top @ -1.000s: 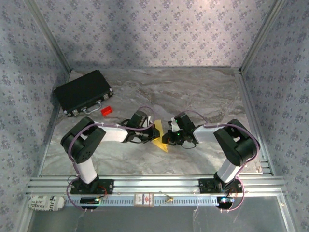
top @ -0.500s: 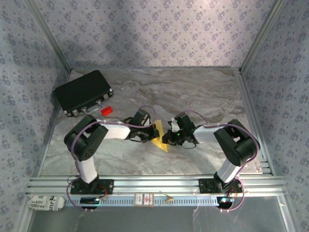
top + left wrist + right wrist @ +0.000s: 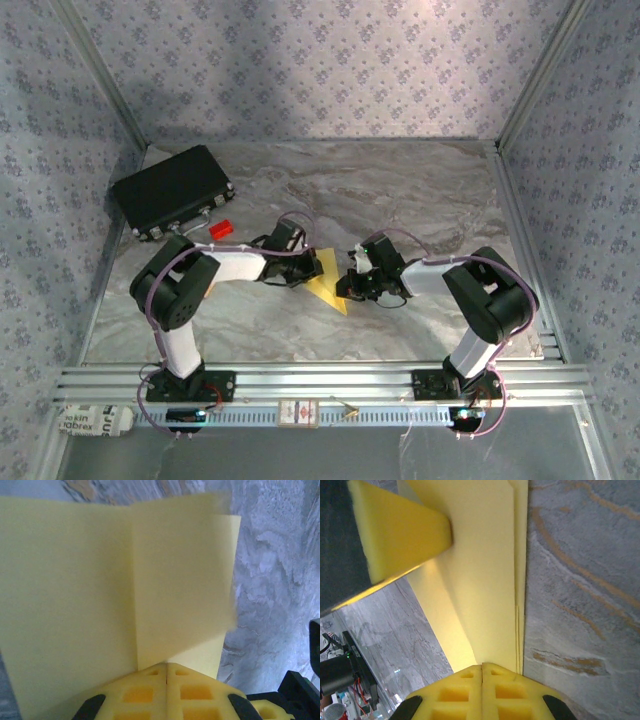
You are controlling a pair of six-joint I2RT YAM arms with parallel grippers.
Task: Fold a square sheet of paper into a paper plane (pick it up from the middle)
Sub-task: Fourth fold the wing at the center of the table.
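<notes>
My right claw: clenched on the near edge of the yellow sheet, pads flat together with the paper pinched between them.
My left claw: clenched too, gripping the same sheet from the other side, where a straight crease runs up from my pads and one flap overlaps the next.
Where the sheet is: between my two claws, near the middle of the table. From above it reads as a narrow yellow wedge with my left claw and right claw at either side. I cannot tell whether its lower edge touches the table.
Layers: from my right wrist, several thin edges lie stacked along the sheet's right border.
How it handles: I judge it very light, thin and limp. It will sag away from my pads, take any stray crease for good, and tear if my claws pull apart.
Where to hold: close to the centre crease, gripping all layers together.
Farther off: a small red block, then a black case, both well apart from the sheet.
</notes>
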